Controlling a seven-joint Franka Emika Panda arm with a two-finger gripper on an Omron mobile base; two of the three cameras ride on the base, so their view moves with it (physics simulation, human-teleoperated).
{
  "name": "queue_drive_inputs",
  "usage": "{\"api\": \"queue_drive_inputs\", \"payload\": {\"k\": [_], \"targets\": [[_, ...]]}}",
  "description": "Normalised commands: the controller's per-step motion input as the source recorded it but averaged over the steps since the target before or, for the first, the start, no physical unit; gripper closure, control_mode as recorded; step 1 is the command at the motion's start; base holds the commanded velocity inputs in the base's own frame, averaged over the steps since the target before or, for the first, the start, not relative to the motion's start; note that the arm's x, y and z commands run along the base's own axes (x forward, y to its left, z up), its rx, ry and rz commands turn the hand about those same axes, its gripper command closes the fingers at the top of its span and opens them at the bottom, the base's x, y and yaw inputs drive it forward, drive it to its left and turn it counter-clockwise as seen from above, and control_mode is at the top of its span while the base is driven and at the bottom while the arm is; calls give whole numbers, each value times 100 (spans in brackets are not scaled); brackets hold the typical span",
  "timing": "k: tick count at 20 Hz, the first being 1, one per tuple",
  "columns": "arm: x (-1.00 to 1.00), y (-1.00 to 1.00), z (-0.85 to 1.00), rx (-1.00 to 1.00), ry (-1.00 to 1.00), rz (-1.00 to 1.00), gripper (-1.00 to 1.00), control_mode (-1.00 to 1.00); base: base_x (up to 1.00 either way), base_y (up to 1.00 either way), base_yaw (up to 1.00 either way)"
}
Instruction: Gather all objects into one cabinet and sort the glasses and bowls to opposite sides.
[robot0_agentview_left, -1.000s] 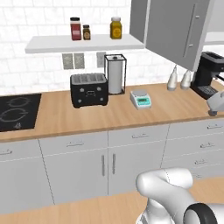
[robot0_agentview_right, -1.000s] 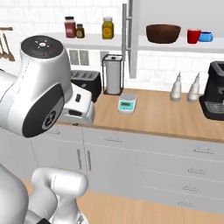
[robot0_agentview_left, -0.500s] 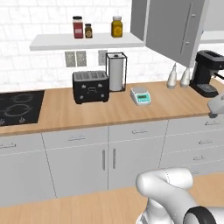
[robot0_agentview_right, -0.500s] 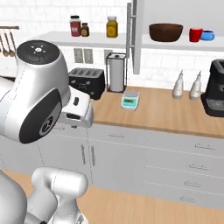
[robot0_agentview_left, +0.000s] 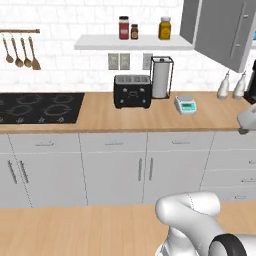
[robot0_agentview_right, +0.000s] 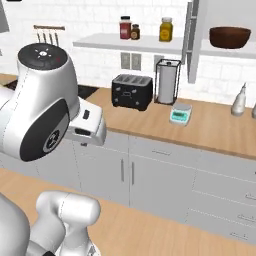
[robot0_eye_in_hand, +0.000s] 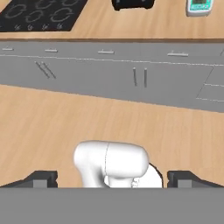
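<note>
Bowl on cabinet shelf, far above open pincer

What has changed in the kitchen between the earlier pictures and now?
The base drove left along the counter, so everything slides right in both base views. Nothing was grasped or released. The toaster, bowl and yellow jar stayed put; the pincer stayed open.

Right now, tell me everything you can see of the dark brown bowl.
The dark brown bowl is wide, deep and round, wooden-looking with a slightly darker inside. It stands upright on the white shelf inside the open grey wall cabinet, up right of the yellow jar. Nothing touches it but the shelf.
</note>
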Motion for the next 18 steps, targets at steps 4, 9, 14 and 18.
{"api": "queue_drive_inputs", "payload": {"k": [4,9,14,18], "targets": [[0,0,0,0,0,0,-100,100,-76,90,67],[0,0,0,0,0,0,-100,100,-62,84,70],[0,0,0,0,0,0,-100,100,31,100,33],[0,0,0,0,0,0,-100,100,99,100,8]]}}
